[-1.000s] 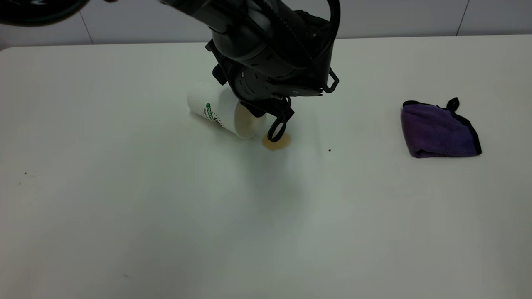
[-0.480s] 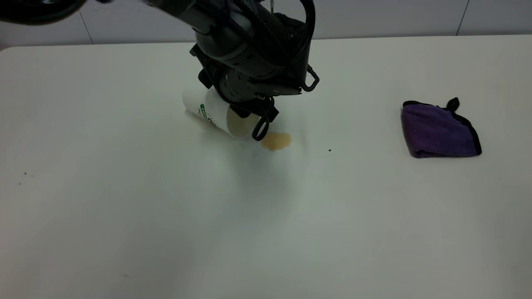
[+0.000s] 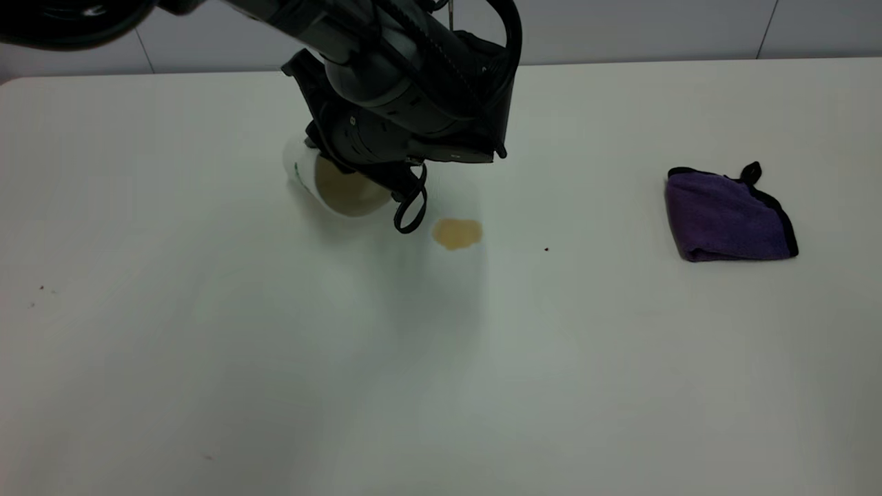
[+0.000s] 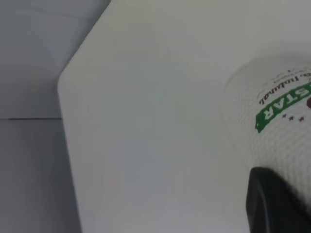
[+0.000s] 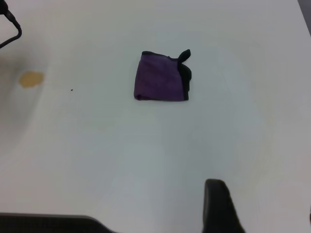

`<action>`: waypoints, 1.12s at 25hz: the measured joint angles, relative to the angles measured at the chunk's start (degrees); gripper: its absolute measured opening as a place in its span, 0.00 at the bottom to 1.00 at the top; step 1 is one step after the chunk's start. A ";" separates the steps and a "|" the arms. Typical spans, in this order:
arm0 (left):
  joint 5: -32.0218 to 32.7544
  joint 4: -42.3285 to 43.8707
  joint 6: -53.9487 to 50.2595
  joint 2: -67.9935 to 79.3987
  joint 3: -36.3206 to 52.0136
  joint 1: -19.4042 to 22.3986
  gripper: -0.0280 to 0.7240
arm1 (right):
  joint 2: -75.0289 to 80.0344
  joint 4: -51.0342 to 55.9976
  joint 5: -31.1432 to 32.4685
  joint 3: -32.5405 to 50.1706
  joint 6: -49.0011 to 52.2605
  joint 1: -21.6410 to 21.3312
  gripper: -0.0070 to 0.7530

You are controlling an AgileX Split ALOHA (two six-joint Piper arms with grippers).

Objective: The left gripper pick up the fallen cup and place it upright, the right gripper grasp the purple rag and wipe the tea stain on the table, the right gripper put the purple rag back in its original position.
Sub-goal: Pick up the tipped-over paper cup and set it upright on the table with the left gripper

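Note:
My left gripper (image 3: 394,187) is shut on the cup (image 3: 324,184), near its mouth. The cup is tilted, just left of the tea stain (image 3: 457,233), and its tea-stained inside faces the exterior camera. In the left wrist view, one black finger (image 4: 274,201) presses on the cup's textured side (image 4: 272,121) below the green logo. The stain lies bare on the table (image 3: 441,358). The purple rag (image 3: 727,215) lies folded at the right, untouched. It also shows in the right wrist view (image 5: 160,82). My right gripper (image 5: 262,208) hangs open well back from the rag, with one finger (image 5: 218,206) in view.
The table's far left corner (image 4: 65,80) shows in the left wrist view, with a grey wall beyond it. A tiny dark speck (image 3: 546,249) lies between the stain and the rag. A few more specks (image 3: 41,288) lie at the far left.
My left gripper has moved left with the cup in it. The cup has turned its mouth towards the exterior camera and come away from the stain, which is now fully uncovered.

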 joint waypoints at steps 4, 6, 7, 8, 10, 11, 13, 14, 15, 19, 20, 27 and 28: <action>2.02 -2.56 5.88 -3.64 0.00 2.34 0.00 | 0.00 0.00 0.00 0.00 0.00 0.00 0.63; 0.92 -6.83 9.88 -6.74 0.00 4.50 0.00 | 0.00 0.00 0.00 0.00 0.00 0.00 0.63; 0.10 -9.26 12.37 -8.17 0.00 5.52 0.00 | 0.00 0.00 0.00 0.00 0.00 0.00 0.63; -1.02 -12.74 14.75 -9.89 0.00 6.78 0.00 | 0.00 0.00 0.00 0.00 0.00 0.00 0.63; -3.31 -20.45 21.16 -13.13 0.00 9.16 0.00 | 0.00 0.00 0.00 0.00 0.00 0.00 0.63; -4.20 -23.67 24.01 -14.35 0.00 10.45 0.00 | 0.00 0.00 0.00 0.00 0.00 0.00 0.63; -5.75 -30.87 30.89 -16.72 0.00 13.03 0.00 | 0.00 0.00 0.00 0.00 0.00 0.00 0.63; -6.02 -34.13 34.29 -17.51 0.00 14.06 0.00 | 0.00 0.00 0.00 0.00 0.00 0.00 0.63; -6.17 -36.68 37.08 -18.24 0.00 15.37 0.00 | 0.00 0.00 0.00 0.00 0.00 0.00 0.63; -6.29 -47.19 48.89 -19.29 0.00 20.75 0.00 | 0.00 0.00 0.00 0.00 0.00 0.00 0.63; -6.42 -50.08 51.57 -19.29 0.00 22.25 0.00 | 0.00 0.00 0.00 0.00 0.00 0.00 0.63; -8.22 -71.81 69.36 -19.29 0.00 31.30 0.00 | 0.00 0.00 0.00 0.00 0.00 0.00 0.63; -8.22 -74.41 71.80 -19.29 0.00 32.04 0.00 | 0.00 0.00 0.00 0.00 0.00 0.00 0.63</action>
